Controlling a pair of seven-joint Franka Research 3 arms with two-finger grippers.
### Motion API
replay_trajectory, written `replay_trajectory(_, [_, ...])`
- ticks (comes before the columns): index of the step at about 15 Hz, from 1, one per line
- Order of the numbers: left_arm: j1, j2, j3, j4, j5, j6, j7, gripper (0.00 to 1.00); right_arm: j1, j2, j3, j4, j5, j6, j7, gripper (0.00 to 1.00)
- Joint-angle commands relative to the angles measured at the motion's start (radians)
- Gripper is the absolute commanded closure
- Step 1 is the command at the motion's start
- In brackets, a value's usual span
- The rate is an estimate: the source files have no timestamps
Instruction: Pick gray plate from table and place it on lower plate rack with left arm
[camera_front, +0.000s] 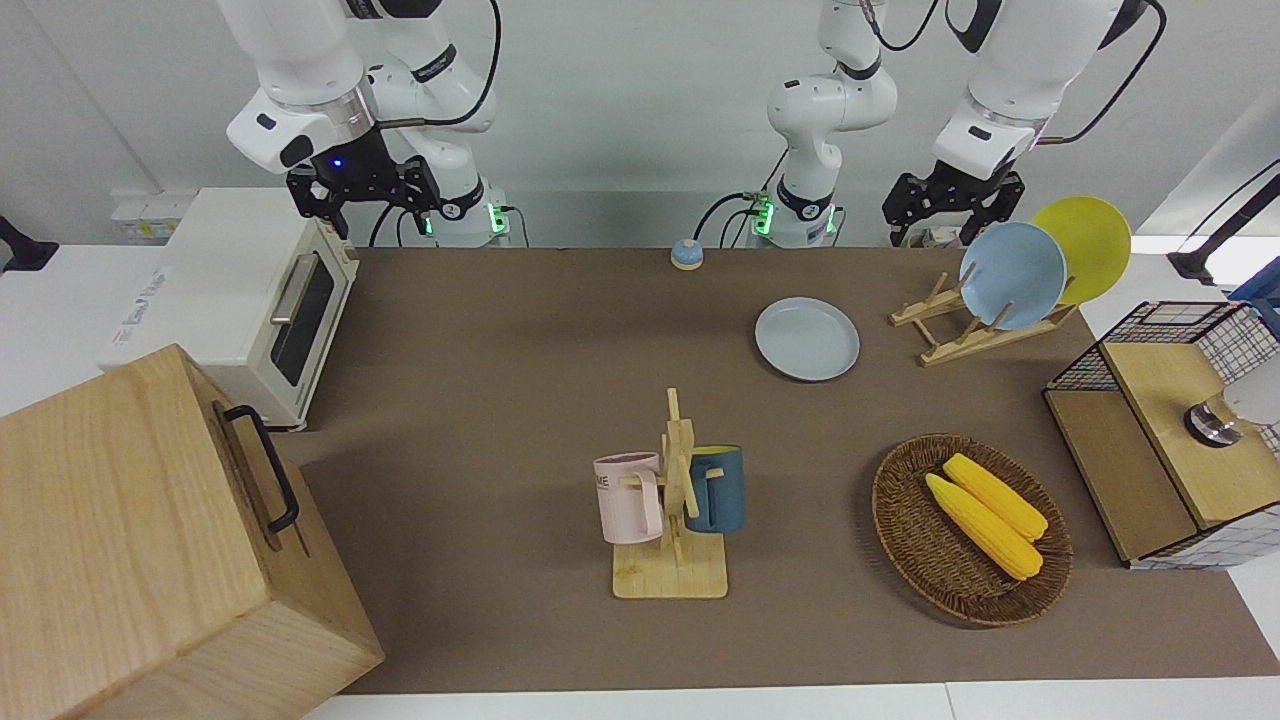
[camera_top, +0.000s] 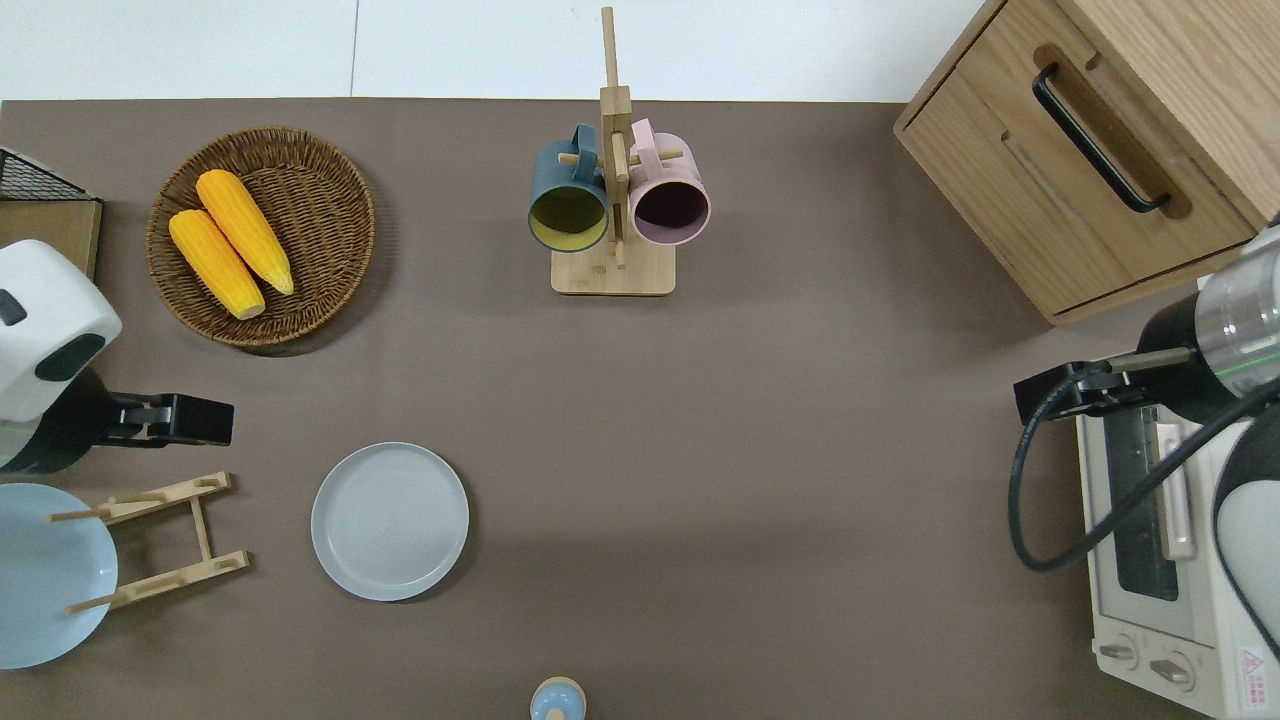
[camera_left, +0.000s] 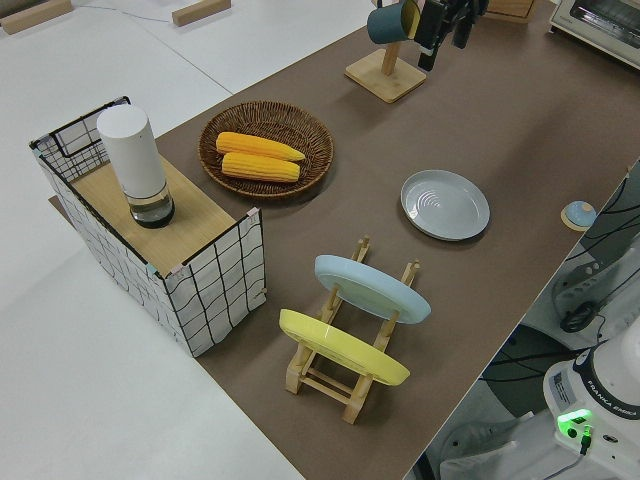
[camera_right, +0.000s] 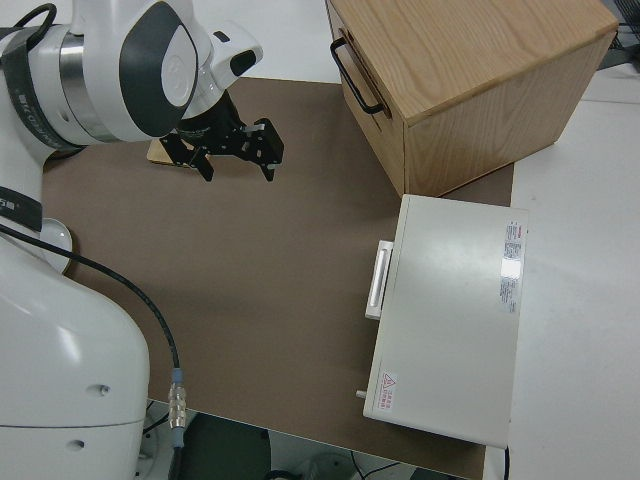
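Observation:
The gray plate (camera_front: 807, 339) lies flat on the brown table mat, beside the plate rack; it also shows in the overhead view (camera_top: 390, 521) and the left side view (camera_left: 445, 204). The light-wood plate rack (camera_front: 935, 318) holds a light blue plate (camera_front: 1012, 275) and a yellow plate (camera_front: 1085, 245) in its upper slots; its lower pegs (camera_top: 160, 535) are free. My left gripper (camera_front: 955, 215) (camera_top: 205, 420) hangs open and empty in the air, over the table between the rack and the wicker basket. My right arm is parked, its gripper (camera_front: 365, 195) open.
A wicker basket (camera_front: 905, 545) with two corn cobs, a mug tree (camera_front: 672, 520) with a pink and a blue mug, a wire crate (camera_front: 1160, 430), a toaster oven (camera_front: 250, 290), a wooden cabinet (camera_front: 150, 540) and a small blue bell (camera_front: 686, 254) stand around.

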Motion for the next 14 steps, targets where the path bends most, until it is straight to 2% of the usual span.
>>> replay_trajectory(1, [-0.002,0.025,0.002,0.019,0.003,-0.023,-0.013,0.00,-0.023,-0.002,0.020,0.007,-0.006,-0.011,0.012,0.017])
replay_trajectory(9, [0.004,0.020,0.004,0.002,0.003,-0.057,-0.014,0.00,-0.023,-0.002,0.021,0.006,-0.006,-0.011,0.012,0.017])
replay_trajectory(14, [0.004,-0.020,0.014,-0.064,-0.006,-0.069,-0.011,0.00,-0.023,-0.002,0.021,0.007,-0.006,-0.011,0.012,0.017])
